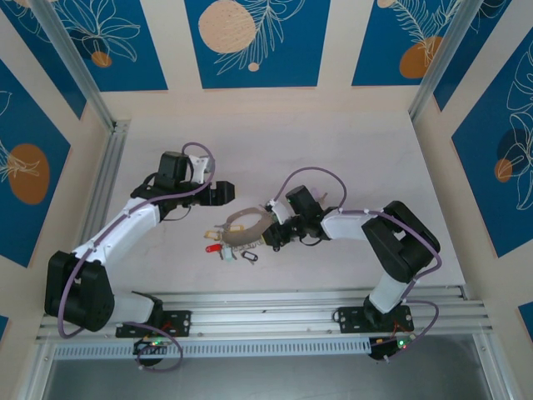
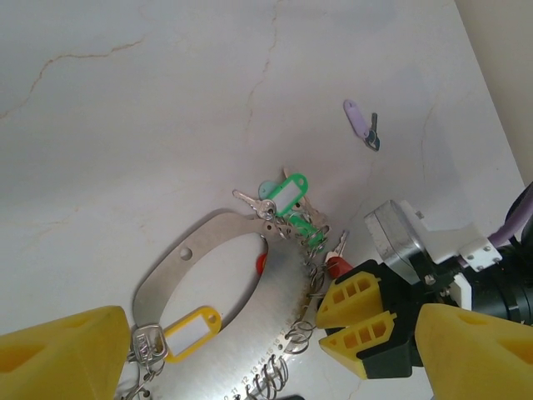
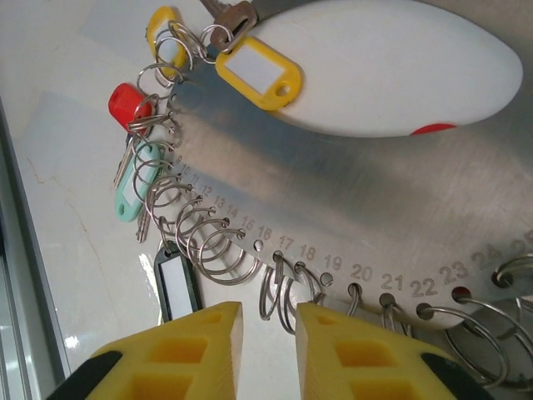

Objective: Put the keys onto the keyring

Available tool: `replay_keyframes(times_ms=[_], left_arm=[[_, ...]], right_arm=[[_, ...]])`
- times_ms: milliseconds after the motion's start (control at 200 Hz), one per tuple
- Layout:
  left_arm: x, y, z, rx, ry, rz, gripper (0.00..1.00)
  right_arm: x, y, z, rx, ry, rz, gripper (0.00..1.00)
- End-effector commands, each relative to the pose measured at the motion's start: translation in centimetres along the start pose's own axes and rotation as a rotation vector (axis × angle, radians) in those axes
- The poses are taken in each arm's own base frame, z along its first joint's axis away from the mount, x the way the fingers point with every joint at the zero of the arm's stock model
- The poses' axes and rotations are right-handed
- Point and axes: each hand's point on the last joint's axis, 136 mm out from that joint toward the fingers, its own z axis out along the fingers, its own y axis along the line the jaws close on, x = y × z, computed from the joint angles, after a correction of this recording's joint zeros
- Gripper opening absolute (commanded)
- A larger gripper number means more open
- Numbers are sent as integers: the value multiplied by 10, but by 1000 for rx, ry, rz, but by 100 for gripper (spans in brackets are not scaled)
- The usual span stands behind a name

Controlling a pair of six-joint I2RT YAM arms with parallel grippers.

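I am looking down on a pale, veined table point(image 1: 350, 142). The keyring point(image 1: 247, 223) is resting on it, with coloured keys point(image 2: 287, 196) fanning out around the keyring's rim. A lilac key point(image 2: 360, 122) is lying alone, well apart from the keyring.

- Worktop point(image 1: 350, 142): pale, marble-look w/ faint brown veins; runs under & beyond left pincer point(image 1: 230, 193) & right pincer point(image 1: 271, 242).
- Back wall point(image 1: 176, 50), well beyond both pincers: cream, w/ blue panels point(image 1: 254, 37), white leaf print, peach/orange discs.
- Side walls point(image 1: 25, 167): same panels, outboard of each pincer.
- Alu posts point(image 1: 71, 62) slant up at far corners.
- Alu rail point(image 1: 275, 310) along near edge, behind pincers; alu strip point(image 1: 108, 179) along edge left of left pincer.
- Light soft, even; shadows weak.
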Motion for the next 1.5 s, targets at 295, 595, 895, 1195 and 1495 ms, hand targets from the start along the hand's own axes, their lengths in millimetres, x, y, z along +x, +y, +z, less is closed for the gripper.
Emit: replay_keyframes(times_ms=[295,595,895,1195,1495], left_arm=[[-1,-4,-6,-2,-29,33,90],[-1,-5,-6,2,-30,30,90],[-2,-6,-6,7,-34,28,90],[-4,-7,-4,16,-36,25,90],[-2,-6,-4,13,-34,24,90]], right_arm=[[6,-9,-6,50,30,80,35],[9,-11,-15,73,20,86,36],[8,-15,-17,93,24,87,35],[7,-17,-23,104,10,79,34],[7,-10,-15,70,23,65,31]])
